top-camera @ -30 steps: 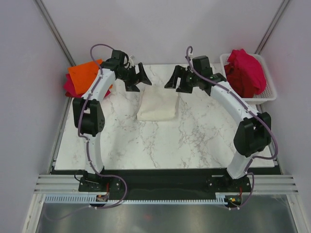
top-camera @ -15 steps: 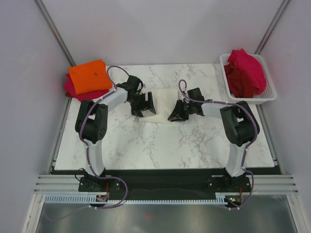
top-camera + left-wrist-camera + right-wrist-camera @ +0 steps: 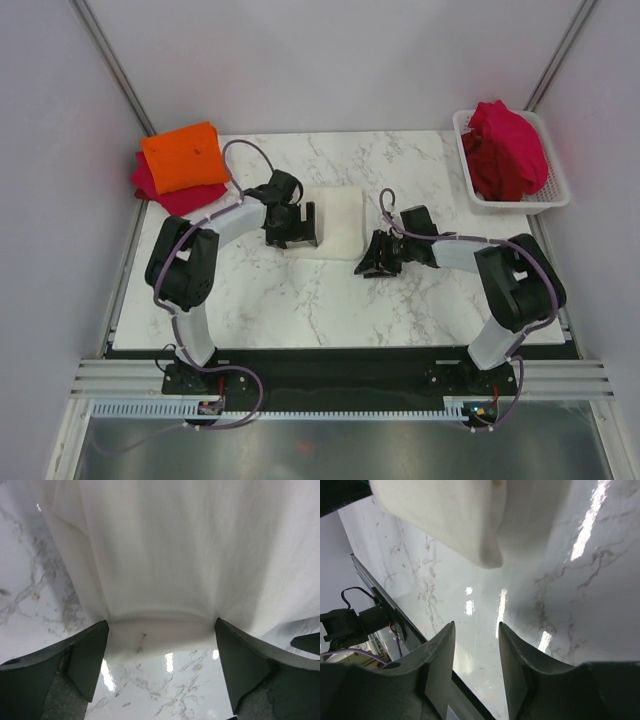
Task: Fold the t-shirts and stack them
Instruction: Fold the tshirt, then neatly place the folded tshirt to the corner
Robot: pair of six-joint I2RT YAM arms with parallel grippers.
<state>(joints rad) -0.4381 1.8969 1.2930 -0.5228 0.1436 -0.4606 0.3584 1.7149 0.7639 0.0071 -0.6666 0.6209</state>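
Left gripper (image 3: 160,626): spread wide, straddling the cream-white t-shirt (image 3: 342,213) edge, mid-counter (image 3: 300,300), holding nothing.
Right gripper (image 3: 476,627): narrowly parted, empty, beside it.

We hold 2 arms low, elbows out and forearms angled inward toward each other. Our left arm (image 3: 235,212) reaches right and ends in the left gripper (image 3: 297,228), which points down and forward. In its wrist view the left gripper (image 3: 161,625) has its jaws spread wide, the dark fingers (image 3: 90,655) at either edge. Our right arm (image 3: 462,254) reaches left. The right gripper (image 3: 375,258) sits low, and in its wrist view the right gripper (image 3: 476,627) shows a narrow gap, nothing held.
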